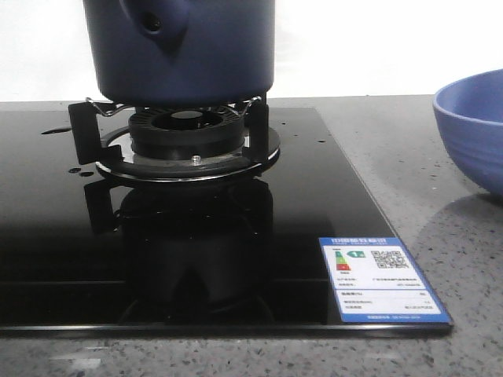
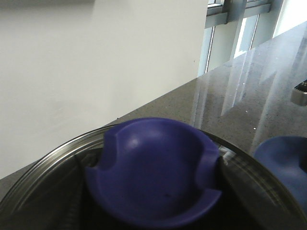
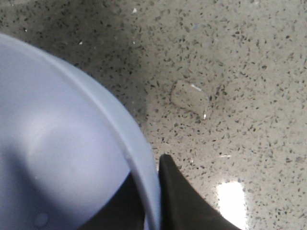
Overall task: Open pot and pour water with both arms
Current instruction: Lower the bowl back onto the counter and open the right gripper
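A dark navy-blue pot (image 1: 181, 47) sits on a black burner (image 1: 189, 129) with a silver ring. The hob (image 1: 63, 236) is glossy black, bearing a blue-bordered white label (image 1: 383, 280) with a small colour chart and a QR code. The bowl (image 1: 475, 129) is periwinkle blue. The countertop (image 1: 448, 228) is grey, speckled dark.

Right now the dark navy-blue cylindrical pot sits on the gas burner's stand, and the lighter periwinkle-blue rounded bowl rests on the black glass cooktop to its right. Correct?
Not quite. The front view shows the periwinkle-blue rounded bowl on the speckled grey countertop, off the black glass cooktop. The dark navy-blue cylindrical pot does sit on the burner stand.
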Tool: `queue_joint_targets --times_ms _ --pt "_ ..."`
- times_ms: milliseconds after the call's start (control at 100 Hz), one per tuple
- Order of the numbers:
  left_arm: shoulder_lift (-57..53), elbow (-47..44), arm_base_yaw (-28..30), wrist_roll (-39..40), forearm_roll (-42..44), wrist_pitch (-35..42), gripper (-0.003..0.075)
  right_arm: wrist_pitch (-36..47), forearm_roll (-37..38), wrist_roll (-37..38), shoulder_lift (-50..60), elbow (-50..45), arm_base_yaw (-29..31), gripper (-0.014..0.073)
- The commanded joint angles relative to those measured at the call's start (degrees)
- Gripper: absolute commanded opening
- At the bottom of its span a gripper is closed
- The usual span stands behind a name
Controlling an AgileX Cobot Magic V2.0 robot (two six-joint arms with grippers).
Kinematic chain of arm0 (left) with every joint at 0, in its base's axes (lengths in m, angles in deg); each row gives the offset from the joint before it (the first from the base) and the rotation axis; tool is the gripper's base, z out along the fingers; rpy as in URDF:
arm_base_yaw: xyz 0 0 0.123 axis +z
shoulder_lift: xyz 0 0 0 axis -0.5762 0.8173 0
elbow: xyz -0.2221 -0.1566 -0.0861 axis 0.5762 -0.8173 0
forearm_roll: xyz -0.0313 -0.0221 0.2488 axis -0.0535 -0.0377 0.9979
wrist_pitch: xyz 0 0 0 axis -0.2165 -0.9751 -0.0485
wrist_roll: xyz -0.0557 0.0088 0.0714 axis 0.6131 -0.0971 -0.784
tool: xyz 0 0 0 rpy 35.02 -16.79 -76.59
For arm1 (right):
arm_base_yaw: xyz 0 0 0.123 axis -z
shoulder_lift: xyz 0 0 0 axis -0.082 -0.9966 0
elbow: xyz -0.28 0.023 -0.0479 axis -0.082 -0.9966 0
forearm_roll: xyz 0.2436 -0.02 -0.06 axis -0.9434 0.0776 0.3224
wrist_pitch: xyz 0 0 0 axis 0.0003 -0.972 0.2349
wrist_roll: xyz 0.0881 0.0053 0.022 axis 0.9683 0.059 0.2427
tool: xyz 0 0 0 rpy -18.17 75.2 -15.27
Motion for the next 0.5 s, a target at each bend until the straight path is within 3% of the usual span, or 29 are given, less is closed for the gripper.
queue_joint_targets --times_ms 0,80,260,370,490 --pt "-0.26 3.08 -0.36 -0.23 -3.50 -1.74 0.0283 2.52 -0.20 -0.69 1.85 1.21 0.36 -0.0040" --pt "1.41 3.91 -0.36 -0.55 -3.64 -1.74 0.0284 2.41 -0.20 -0.69 1.85 1.21 0.36 0.0045" --pt "4.17 5.58 -0.36 -1.81 -4.60 -1.99 0.0283 2.19 -0.20 -0.69 1.85 1.21 0.36 0.0327" --pt "5.28 6.14 -0.36 -2.20 -5.16 -1.88 0.0283 1.09 0.69 -0.69 2.74 2.46 0.36 0.0391" --pt "5.90 6.52 -0.36 -3.16 -5.44 -1.88 0.0283 0.72 2.27 -0.69 6.20 6.31 0.36 0.0394"
